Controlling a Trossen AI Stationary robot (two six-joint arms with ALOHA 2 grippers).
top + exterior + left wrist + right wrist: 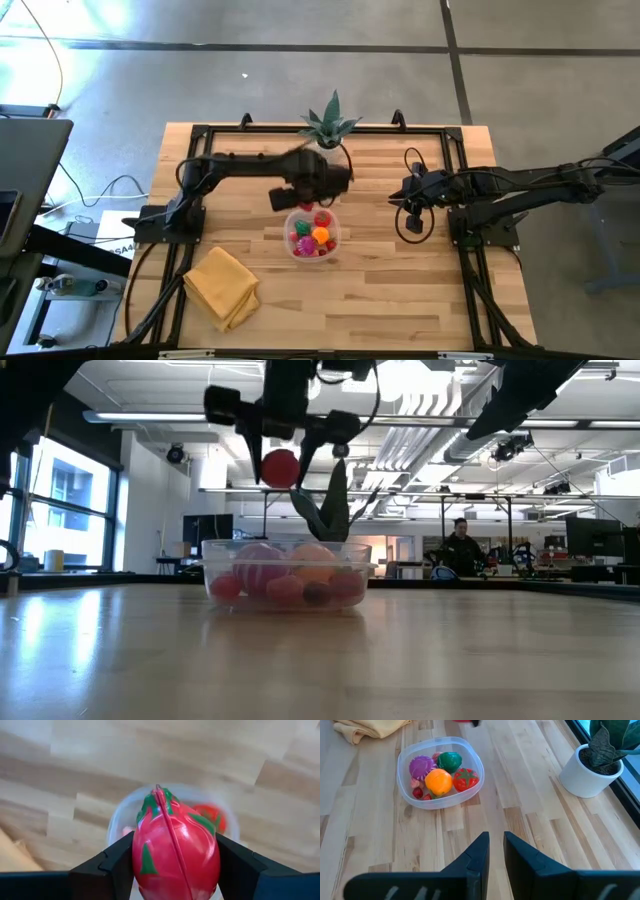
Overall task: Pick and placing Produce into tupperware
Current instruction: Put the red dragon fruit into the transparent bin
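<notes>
Above the round clear plastic tupperware (285, 574), left end effector (175, 865) is gripping smooth, rigid, likely slippery red-and-green toy dragonfruit (175, 850) across its widest middle.

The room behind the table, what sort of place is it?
Probably a robotics lab or workshop: exposed ceiling ducts, workbenches with a person at them, and a wooden table framed by two robot arms.
</notes>
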